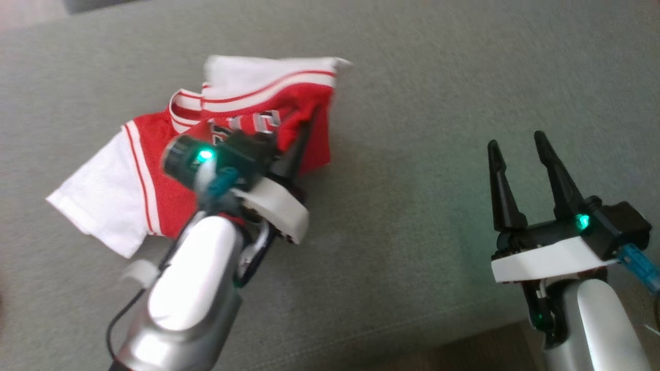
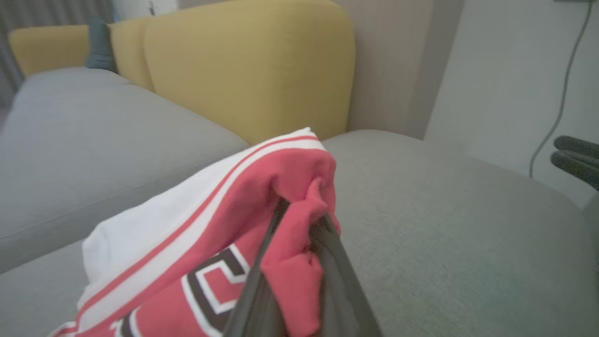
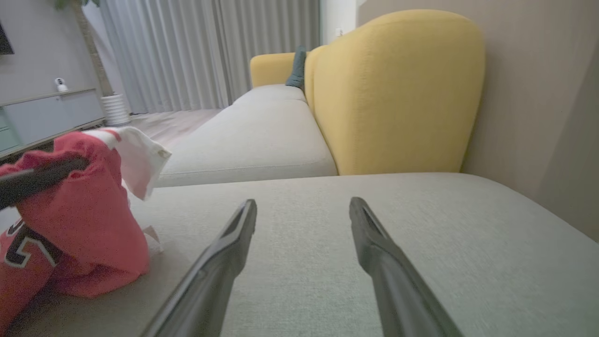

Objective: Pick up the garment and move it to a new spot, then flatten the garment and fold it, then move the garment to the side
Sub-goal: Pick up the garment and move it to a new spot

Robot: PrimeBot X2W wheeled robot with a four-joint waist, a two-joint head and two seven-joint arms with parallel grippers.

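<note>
Two claws over one grey sofa seat. Left claw: pinched together on a bunched red fold of the garment, holding that fold up off the seat. Right claw: spread wide apart, gripping nothing, well to the right of the garment, raised over bare cushion.

Garment: a red-and-white jersey with striped trim and dark, white-edged lettering, crumpled at the left of the seat. White sleeve flat toward the left, other white sleeve raised in a peak at the far side.

From the head view: most of the outline of the jersey and both arms at once. From the left wrist view: the pinch up close, red cloth squeezed between the two dark fingers. Behind it a yellow backrest, a grey cable down a pale wall, and the right claw's tips at the right edge. From the right wrist view: the jersey side-on as a raised red hump with the white edge drooping. Beyond it curtains, a low cabinet and a dark-green cushion far along the sofa.

Lettering partly covered by the left wrist in the head view and cut off by the frame edge in the left wrist view, so unreadable. Lower edge of the jersey hidden behind the left forearm, itself blurred.
</note>
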